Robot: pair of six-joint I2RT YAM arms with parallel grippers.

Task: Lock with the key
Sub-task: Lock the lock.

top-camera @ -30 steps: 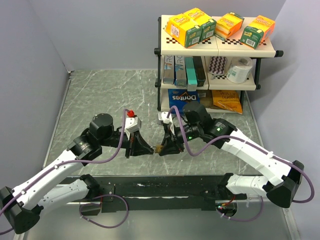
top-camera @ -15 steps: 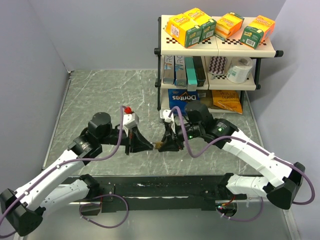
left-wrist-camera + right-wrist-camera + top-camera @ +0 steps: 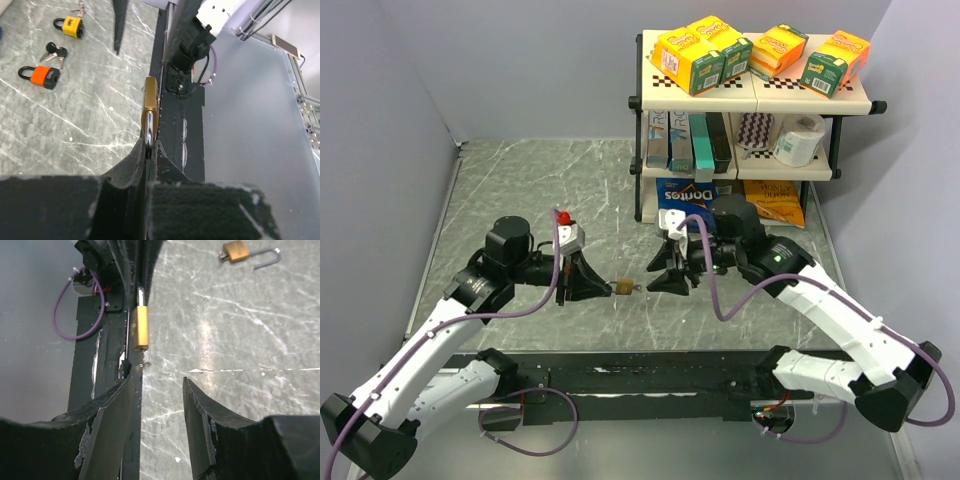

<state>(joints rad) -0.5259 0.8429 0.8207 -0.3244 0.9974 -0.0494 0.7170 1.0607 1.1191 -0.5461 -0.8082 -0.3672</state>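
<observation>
padlock (image 3: 621,288) between left end effector (image 3: 605,288) and right end effector (image 3: 652,278), shelf (image 3: 640,150) behind

Light: bright, even | shadows: soft | glare: pale streak on table (image 3: 205,340) | wrist foregrounds blurred

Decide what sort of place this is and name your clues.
Probably a robotics lab test cell, not a home: plain grey walls enclose a marble-patterned table, a small rack holds staged grocery boxes, and loose padlocks lie on it.

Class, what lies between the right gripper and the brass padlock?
Just bare table, in the top view; a small stub, perhaps the key, juts from the padlock.
</observation>
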